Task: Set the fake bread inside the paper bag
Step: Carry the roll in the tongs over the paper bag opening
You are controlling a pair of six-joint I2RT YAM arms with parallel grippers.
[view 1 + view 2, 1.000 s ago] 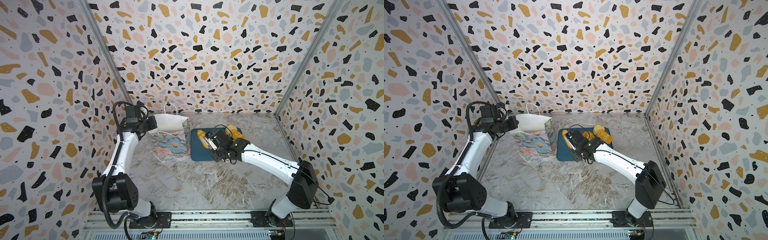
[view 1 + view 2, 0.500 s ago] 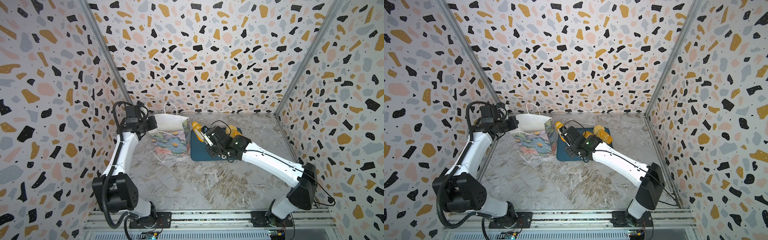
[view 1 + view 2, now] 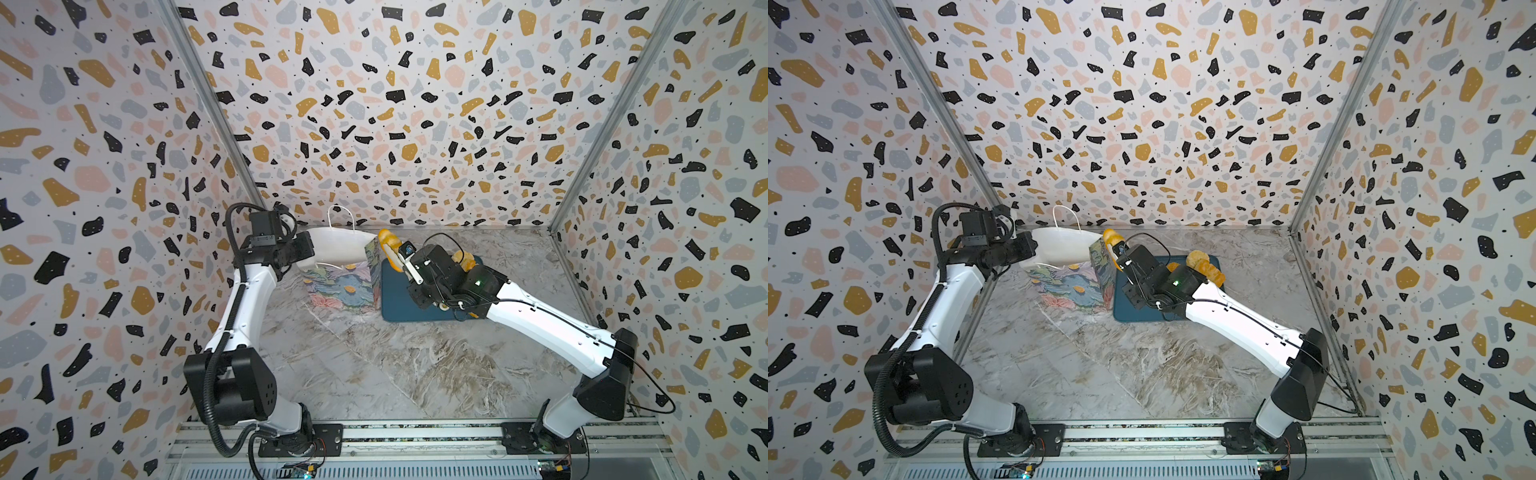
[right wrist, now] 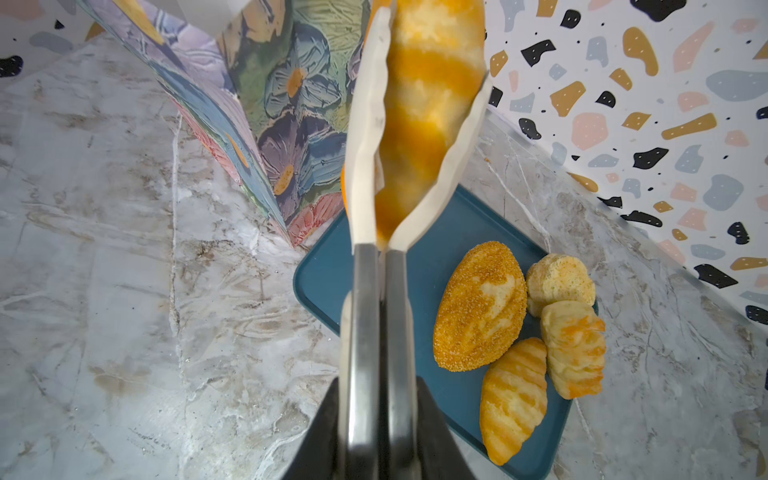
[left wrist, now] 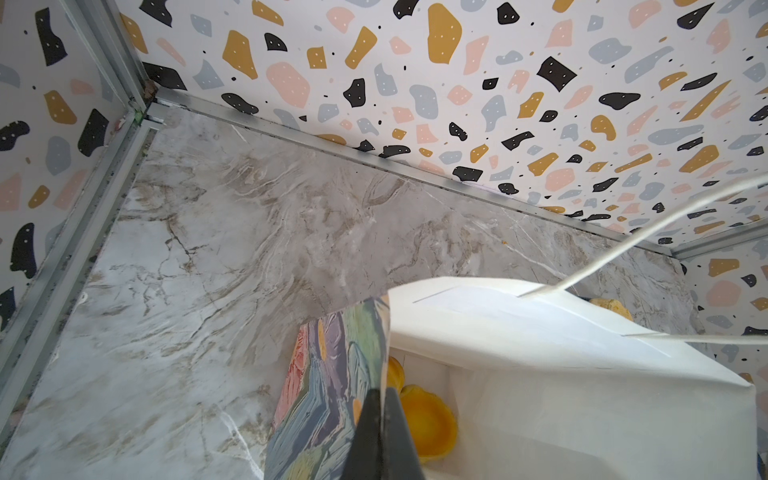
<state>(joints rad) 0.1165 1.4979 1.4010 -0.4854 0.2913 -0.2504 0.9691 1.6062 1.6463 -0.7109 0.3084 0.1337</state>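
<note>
Right gripper (image 4: 430, 62) is clamped on a striped roll (image 4: 424, 124), right next to the top corner of the paper bag (image 4: 291, 104). Below it, four more breads (image 4: 478, 316) sit on the blue tray (image 4: 328, 274). Left gripper (image 5: 380, 399) pinches the bag rim, with buns (image 5: 428, 419) inside just past it.

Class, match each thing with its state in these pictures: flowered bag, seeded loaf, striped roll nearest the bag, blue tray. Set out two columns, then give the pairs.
Things:
1 flowered bag
2 seeded loaf
3 striped roll nearest the bag
4 blue tray

States:
a clamped in the right gripper, off the tray
b flat on the table, beside the bag
c lying on the tray
d rim pinched by the left gripper

Pairs: 1-d; 2-c; 3-a; 4-b
</note>
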